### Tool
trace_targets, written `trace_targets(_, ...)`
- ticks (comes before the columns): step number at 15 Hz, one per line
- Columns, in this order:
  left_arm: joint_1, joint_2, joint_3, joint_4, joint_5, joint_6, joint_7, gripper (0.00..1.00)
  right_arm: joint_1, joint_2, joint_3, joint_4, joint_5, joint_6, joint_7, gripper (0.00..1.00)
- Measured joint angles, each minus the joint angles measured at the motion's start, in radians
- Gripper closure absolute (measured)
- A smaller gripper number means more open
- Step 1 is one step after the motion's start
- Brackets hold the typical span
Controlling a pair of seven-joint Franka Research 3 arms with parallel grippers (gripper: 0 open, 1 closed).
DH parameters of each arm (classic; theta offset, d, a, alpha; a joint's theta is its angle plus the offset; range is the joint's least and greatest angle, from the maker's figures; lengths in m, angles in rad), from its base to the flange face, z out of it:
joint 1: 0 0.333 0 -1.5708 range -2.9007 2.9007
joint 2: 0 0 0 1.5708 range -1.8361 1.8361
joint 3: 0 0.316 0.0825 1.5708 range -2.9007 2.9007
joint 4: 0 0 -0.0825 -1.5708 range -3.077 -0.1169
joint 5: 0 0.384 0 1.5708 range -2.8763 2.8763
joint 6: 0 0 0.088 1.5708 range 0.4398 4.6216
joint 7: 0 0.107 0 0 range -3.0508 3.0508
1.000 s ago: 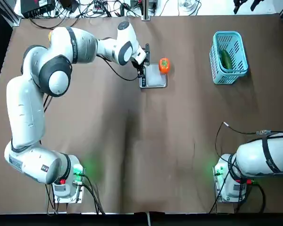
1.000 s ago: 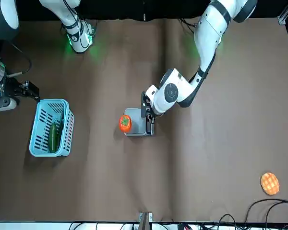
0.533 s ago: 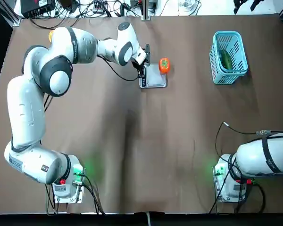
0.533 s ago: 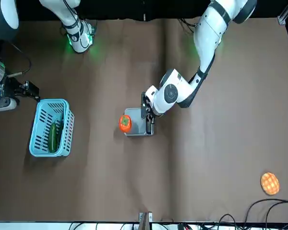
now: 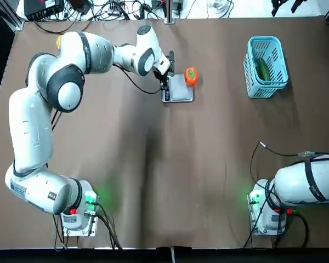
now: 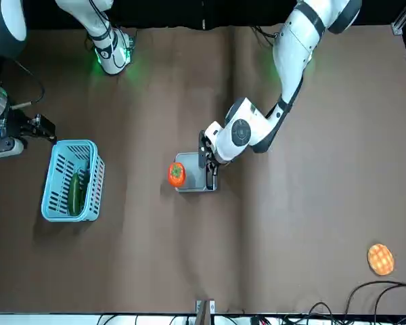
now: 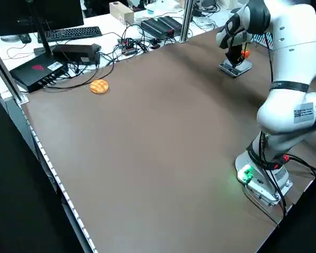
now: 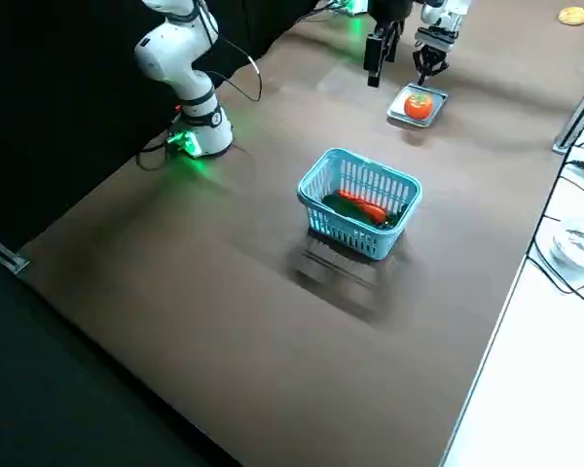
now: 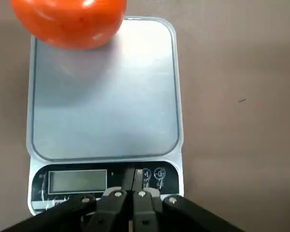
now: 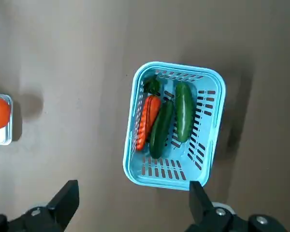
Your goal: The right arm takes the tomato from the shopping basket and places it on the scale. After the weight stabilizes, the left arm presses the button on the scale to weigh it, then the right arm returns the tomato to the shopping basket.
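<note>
Left pincer [image 9: 133, 180]: fingers closed together, holding nothing, tips on the scale [image 9: 104, 96] control strip beside its display. The tomato [image 9: 67, 21] rests on the platform's far corner. Right pincer [image 10: 130, 205]: wide open, empty, high above the shopping basket [image 10: 210, 140] on the worktop [image 5: 153, 164].

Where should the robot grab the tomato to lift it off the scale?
Probably around its round middle, coming straight down from above. The tomato sits at a corner of the scale, with the left gripper shut over the button strip opposite, so the top is open.
</note>
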Motion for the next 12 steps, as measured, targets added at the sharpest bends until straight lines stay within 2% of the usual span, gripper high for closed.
trace_targets(12, 0.000, 0.031, 0.000, 0.029, 0.000, 0.002, -0.007, 0.99, 0.000, 0.000, 0.000, 0.000, 0.000, 0.000, 0.000, 0.00)
